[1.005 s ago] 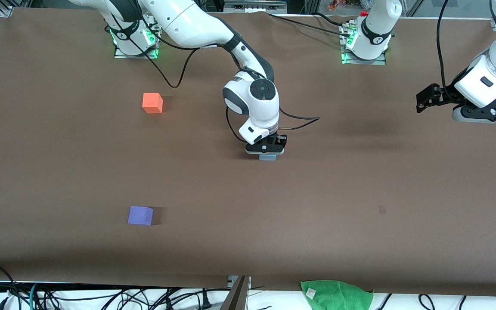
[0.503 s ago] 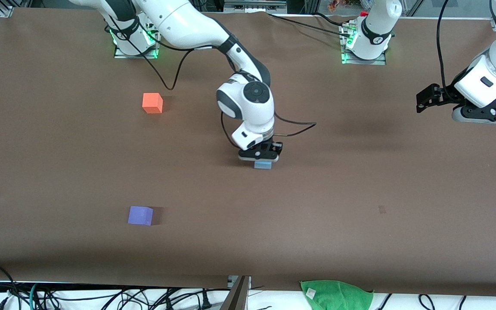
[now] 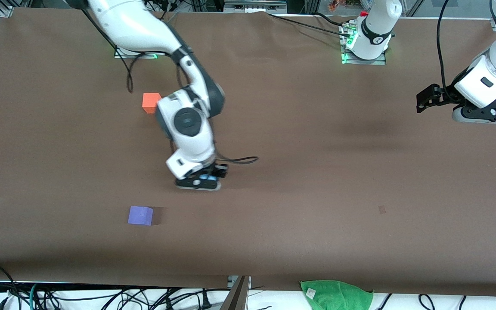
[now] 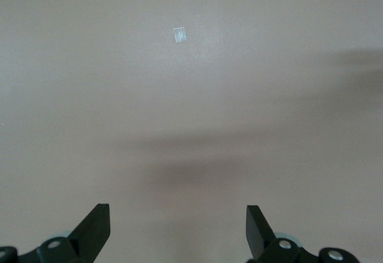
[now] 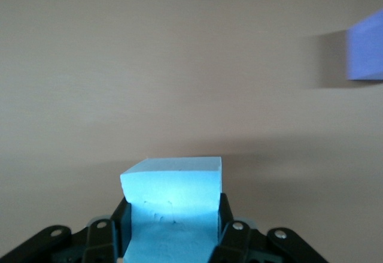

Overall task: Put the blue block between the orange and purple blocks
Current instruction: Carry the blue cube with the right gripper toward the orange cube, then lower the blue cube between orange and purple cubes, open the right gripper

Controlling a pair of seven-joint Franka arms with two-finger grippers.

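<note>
My right gripper [image 3: 199, 185] is shut on the light blue block [image 5: 172, 200], held above the table between the orange block [image 3: 150, 102] and the purple block [image 3: 140, 215], a little toward the left arm's end. The blue block is almost hidden under the hand in the front view. The purple block also shows in the right wrist view [image 5: 366, 53]. My left gripper [image 3: 422, 103] is open and empty, waiting up over the left arm's end of the table; its wrist view [image 4: 178, 230] shows only bare table.
A green cloth [image 3: 336, 295] lies off the table's near edge. Cables [image 3: 101, 297] run along that edge. A black cable [image 3: 239, 160] trails from the right wrist. The brown table [image 3: 317, 172] stretches wide around the blocks.
My right arm has carried the blue block toward the right arm's end of the table and nearer the front camera, now partly covering the orange block's side. The left arm has not moved.
</note>
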